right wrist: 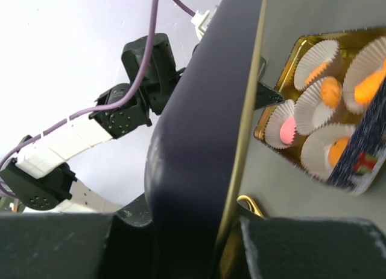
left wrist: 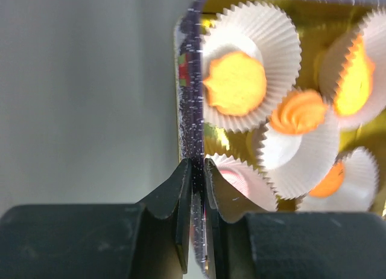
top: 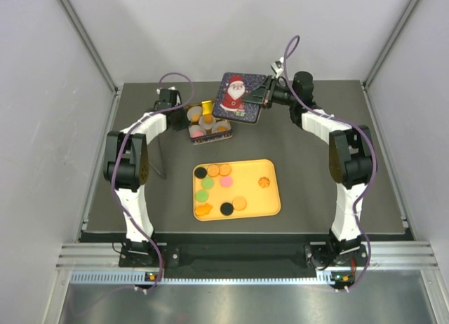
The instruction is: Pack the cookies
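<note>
Several cookies (top: pixel 226 181) in orange, green, pink and black lie on a yellow tray (top: pixel 270 205) at the table's middle. Behind it stands a dark blue tin (top: pixel 208 124) holding white paper cups (left wrist: pixel 253 49) with orange and pink cookies (left wrist: pixel 236 83) in them. My left gripper (top: pixel 182 112) is shut on the tin's left wall (left wrist: pixel 193 110); it also shows in the left wrist view (left wrist: pixel 198 167). My right gripper (top: pixel 263 96) is shut on the edge of the Santa lid (top: pixel 238 96) and holds it tilted above and to the right of the tin. In the right wrist view the lid (right wrist: pixel 205 128) shows between the right gripper (right wrist: pixel 199 230) fingers.
The tin's shiny gold inside shows beside the lid. The tin also shows at the right of the right wrist view (right wrist: pixel 362 164). Grey walls enclose the table on three sides. The table's front edge runs just below the tray.
</note>
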`<state>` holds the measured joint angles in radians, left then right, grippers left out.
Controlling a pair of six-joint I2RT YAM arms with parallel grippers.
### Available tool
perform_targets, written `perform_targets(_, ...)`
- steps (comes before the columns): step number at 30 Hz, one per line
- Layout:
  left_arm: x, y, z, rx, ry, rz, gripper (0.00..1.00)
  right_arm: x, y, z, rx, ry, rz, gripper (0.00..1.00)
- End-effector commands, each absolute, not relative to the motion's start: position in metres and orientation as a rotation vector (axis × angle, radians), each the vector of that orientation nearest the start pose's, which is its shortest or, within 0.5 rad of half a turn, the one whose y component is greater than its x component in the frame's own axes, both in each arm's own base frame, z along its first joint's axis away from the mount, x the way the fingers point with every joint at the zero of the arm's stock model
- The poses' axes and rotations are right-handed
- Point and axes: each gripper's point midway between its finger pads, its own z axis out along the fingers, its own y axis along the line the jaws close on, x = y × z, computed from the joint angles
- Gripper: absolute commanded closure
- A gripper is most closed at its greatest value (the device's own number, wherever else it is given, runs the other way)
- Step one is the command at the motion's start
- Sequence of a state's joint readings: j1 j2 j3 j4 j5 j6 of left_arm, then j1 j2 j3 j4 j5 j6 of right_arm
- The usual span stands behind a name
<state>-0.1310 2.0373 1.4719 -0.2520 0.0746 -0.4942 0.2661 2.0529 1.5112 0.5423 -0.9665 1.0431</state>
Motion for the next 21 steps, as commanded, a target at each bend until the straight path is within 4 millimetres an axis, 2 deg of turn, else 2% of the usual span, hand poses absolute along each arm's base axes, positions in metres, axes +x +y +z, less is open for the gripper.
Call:
perform_targets(1,0.514,-0.116,0.097,-0.300,2.344,-0.401,0.99,0.465,0.287,0.268,-0.238,1.765,1.719,1.00)
perform_targets(10,0.500,-0.142,0.103,-0.151,2.387,-0.410,1.00,0.459,0.263,0.258,-0.172,1.741,1.753,1.00)
perform_targets(13,0.496,-0.151,0.106,-0.110,2.391,-0.422,1.00,0.455,0.256,0.249,-0.145,1.747,1.772,1.00)
perform_targets(14,0.494,-0.154,0.106,-0.095,2.394,-0.428,1.00,0.454,0.253,0.252,-0.158,1.719,1.773,1.00)
perform_targets(17,0.488,-0.170,0.107,-0.040,2.397,-0.433,1.00,0.450,0.249,0.247,-0.131,1.721,1.794,1.00)
perform_targets(21,0.484,-0.181,0.111,-0.017,2.396,-0.452,1.00,0.445,0.248,0.238,-0.124,1.737,1.804,1.00)
